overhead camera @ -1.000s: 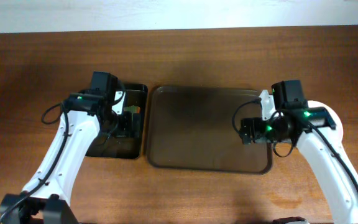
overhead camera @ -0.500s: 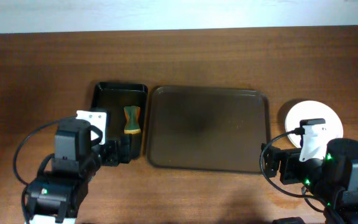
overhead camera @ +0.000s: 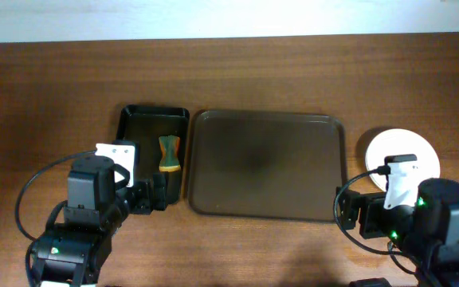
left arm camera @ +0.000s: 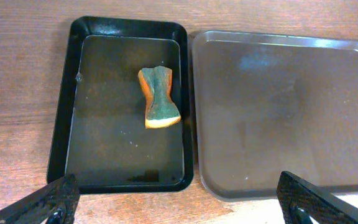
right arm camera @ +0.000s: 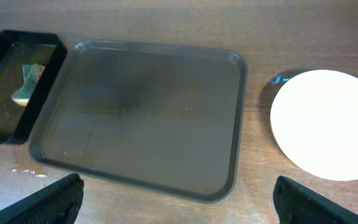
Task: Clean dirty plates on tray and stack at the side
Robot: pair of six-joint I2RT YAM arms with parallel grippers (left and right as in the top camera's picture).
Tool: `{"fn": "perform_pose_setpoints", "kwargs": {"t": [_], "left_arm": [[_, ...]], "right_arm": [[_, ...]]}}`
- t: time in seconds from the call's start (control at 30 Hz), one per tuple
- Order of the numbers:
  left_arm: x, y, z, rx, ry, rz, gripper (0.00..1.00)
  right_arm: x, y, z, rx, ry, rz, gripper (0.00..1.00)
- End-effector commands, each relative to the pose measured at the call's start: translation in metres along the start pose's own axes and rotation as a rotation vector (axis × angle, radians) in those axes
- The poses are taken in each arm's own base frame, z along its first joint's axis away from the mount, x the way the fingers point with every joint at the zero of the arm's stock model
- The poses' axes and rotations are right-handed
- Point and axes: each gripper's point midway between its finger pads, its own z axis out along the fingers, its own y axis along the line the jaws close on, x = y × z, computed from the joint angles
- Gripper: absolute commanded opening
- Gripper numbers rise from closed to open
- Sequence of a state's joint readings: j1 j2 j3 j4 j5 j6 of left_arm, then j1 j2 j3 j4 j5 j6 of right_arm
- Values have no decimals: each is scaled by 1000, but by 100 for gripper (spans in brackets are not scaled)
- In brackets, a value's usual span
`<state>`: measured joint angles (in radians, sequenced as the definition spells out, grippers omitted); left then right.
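We see the large dark brown rectangular tray lying bare in the middle of the brown wooden table, with not a plate on it. The round white plates sit off its right edge, directly on the table. They look plain white from the right wrist, though we cannot count how many are stacked there.

Both arms are raised high at the near edge. The left claw is spread wide and holds nothing, and so is the right claw. To the left, the narrow black plastic tray holds the green-and-orange sponge in what looks like a wet film.

We judge the job about finished, so the risks now are clumsy ones. The right arm partly overlaps the plates from above, so a careless swing forward could nudge or slide the stack. The left claw hovers just short of the black tray's near rim, and a bump there could slop liquid onto the table. If a smear hides under the top plate, we cannot see it.
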<state>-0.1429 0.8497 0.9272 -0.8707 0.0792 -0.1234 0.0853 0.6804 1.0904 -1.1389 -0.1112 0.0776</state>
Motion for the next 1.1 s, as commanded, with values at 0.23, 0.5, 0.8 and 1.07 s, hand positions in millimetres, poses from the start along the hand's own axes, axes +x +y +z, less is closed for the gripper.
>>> {"fn": "perform_pose_setpoints", "kwargs": {"t": [0.23, 0.5, 0.8, 1.07], "left_arm": [[2, -1, 0, 10, -2, 4, 100], [2, -1, 0, 10, -2, 4, 100], [2, -1, 0, 10, -1, 4, 100], [2, -1, 0, 10, -2, 4, 100]], "right_arm": [[-4, -9, -31, 63, -450, -145, 98], [17, -9, 65, -22, -713, -188, 98], [52, -9, 106, -4, -649, -404, 98], [50, -23, 106, 33, -646, -264, 98]]}}
